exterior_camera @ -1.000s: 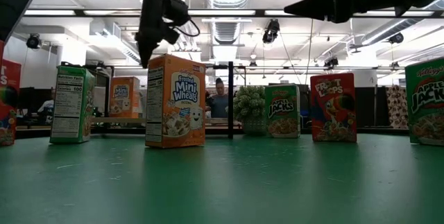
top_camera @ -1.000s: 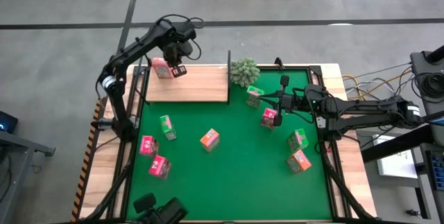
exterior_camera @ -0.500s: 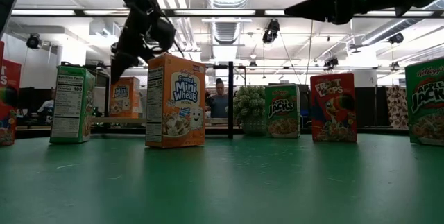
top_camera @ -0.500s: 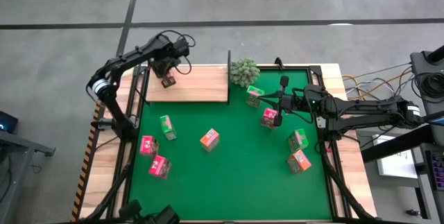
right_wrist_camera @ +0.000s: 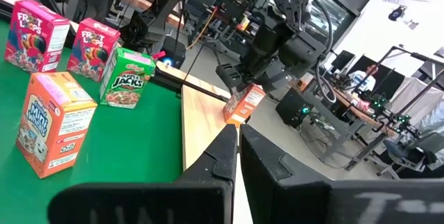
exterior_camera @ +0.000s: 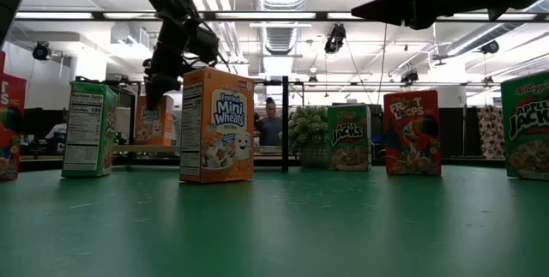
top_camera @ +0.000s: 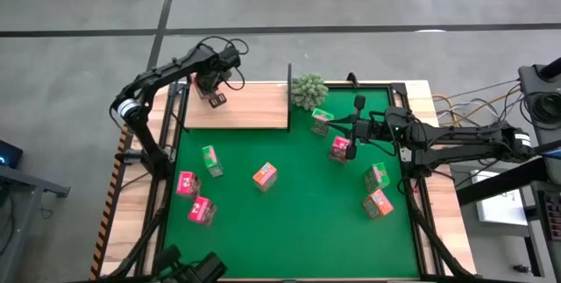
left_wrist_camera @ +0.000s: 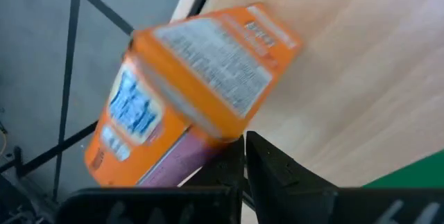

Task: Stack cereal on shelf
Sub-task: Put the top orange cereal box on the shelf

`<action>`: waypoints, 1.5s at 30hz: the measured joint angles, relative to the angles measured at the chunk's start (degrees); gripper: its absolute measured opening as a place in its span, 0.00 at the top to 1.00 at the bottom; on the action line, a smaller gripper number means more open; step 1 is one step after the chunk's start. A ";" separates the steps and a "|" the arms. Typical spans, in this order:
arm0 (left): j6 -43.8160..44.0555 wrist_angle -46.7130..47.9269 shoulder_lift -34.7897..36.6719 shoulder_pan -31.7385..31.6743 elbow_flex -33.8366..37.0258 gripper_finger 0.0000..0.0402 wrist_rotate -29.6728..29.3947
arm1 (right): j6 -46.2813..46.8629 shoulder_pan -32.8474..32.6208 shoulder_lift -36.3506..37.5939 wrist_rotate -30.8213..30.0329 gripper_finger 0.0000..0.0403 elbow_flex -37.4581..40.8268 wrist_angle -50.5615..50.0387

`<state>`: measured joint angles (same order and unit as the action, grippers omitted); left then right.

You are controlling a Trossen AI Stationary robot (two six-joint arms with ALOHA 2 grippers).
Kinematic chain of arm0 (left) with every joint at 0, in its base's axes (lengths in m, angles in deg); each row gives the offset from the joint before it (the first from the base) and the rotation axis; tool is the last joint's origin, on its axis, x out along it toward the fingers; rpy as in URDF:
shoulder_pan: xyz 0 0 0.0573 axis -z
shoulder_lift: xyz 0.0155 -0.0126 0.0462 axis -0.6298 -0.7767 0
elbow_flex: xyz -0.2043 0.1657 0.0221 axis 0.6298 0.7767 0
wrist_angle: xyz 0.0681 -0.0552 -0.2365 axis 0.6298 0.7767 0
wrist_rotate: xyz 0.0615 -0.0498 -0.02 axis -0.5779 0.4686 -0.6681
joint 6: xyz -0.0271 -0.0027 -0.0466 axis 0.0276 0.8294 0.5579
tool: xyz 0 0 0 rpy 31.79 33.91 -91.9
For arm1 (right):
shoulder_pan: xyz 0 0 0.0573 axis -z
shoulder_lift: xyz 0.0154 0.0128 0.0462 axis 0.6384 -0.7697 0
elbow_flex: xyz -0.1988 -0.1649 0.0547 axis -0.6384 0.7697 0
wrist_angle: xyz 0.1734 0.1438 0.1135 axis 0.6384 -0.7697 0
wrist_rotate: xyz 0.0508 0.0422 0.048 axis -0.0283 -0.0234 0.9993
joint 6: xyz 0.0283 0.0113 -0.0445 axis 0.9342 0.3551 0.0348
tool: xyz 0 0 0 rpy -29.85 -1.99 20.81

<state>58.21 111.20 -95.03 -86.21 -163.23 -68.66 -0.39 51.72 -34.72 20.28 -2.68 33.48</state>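
Cereal box in orange point(left_wrist_camera: 201, 92) sits at the far left end of the shelf point(top_camera: 254, 108), beside the pinched-shut, empty left hand point(top_camera: 213, 97), so the step in hand looks like nudging this box on the board. It already stands upright, free of the fingers. Eight other boxes lie scattered over the green mat point(top_camera: 289, 222) on the surface, among them an orange one point(top_camera: 265, 176). Over the mat's right part hovers the right hand point(top_camera: 353, 130), closed and empty.
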 joint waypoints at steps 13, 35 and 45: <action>1.57 -0.43 0.00 -0.95 0.68 1.00 -2.01 | 0.00 0.01 0.00 0.00 0.98 0.00 -0.03; 4.48 -6.90 -0.04 -0.95 6.73 1.00 0.39 | 0.00 0.01 0.00 0.00 0.98 0.00 -0.03; 4.53 -5.57 -0.04 -0.95 6.73 1.00 -3.27 | 0.00 0.01 0.00 0.00 0.98 0.00 -0.05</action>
<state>62.74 105.63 -95.07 -87.16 -156.49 -71.93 -0.39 51.73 -34.72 20.28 -2.68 33.44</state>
